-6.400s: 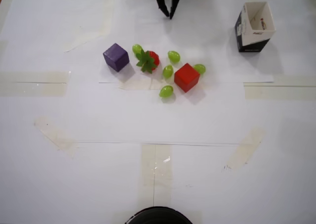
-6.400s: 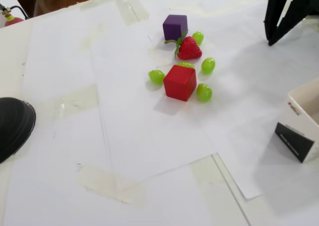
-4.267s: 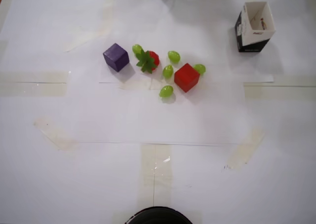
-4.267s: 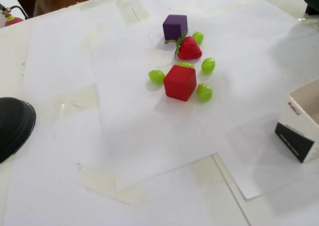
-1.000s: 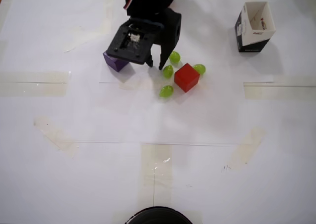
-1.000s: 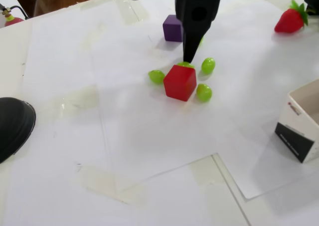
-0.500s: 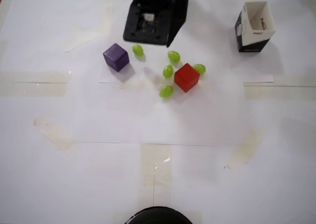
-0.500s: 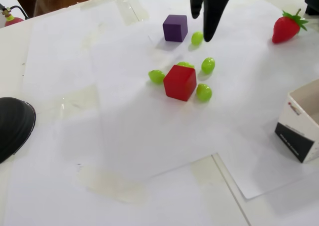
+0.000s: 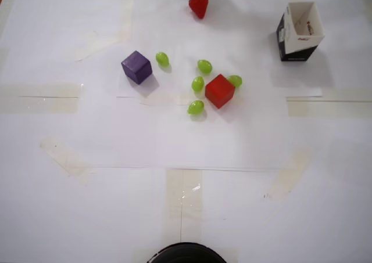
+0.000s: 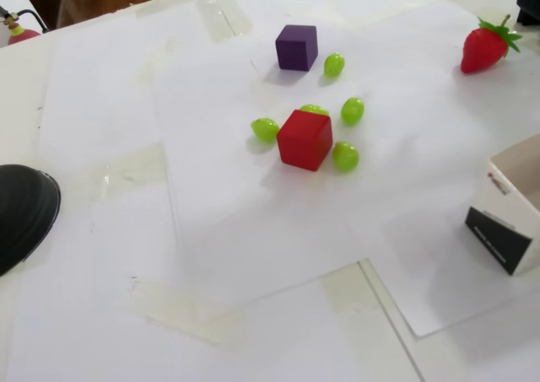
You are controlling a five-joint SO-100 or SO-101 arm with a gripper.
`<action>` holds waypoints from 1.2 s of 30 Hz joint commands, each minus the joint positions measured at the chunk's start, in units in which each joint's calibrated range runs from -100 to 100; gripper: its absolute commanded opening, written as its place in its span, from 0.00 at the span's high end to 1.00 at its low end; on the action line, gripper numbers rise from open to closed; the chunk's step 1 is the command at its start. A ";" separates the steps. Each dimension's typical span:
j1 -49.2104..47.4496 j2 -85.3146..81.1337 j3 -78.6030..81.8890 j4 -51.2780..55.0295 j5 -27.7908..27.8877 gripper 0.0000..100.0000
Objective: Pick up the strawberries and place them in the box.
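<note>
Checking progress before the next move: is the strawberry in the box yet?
No, the overhead view shows the strawberry lying on the paper near the top edge, well left of the box.

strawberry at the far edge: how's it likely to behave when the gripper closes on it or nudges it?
The strawberry looks glossy and tapered, so it may slip out of a pinch near the tip. It lies on its side on flat paper, so a nudge would probably roll or pivot it. The leafy top looks thin and probably flexes; gripping the body seems safer.
</note>
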 commanded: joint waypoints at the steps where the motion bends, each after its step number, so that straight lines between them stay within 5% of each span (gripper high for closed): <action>1: -1.52 -11.00 7.19 3.42 0.78 0.69; 15: -5.12 -19.00 21.37 -5.73 -3.17 0.69; 36: -6.74 -9.63 32.37 -21.17 -3.32 0.70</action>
